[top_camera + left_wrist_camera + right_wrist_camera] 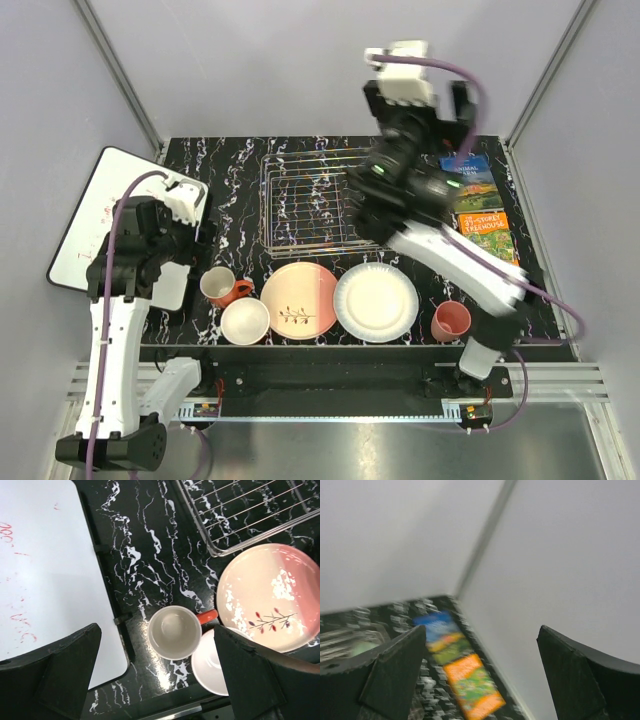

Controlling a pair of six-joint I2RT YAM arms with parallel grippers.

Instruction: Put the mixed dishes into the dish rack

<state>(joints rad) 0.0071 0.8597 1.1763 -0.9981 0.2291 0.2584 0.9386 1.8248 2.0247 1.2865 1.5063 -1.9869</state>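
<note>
Orange-red mug (175,639) near left gripper (156,628)

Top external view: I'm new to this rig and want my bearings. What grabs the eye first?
A row of dishes lines the table's near edge: orange-red mug, white-inside bowl, pink-and-cream plate, white plate, pink cup. Behind them sits the silver dish rack, the right arm raised high over its right end. Two bright books lie at far right.
</note>
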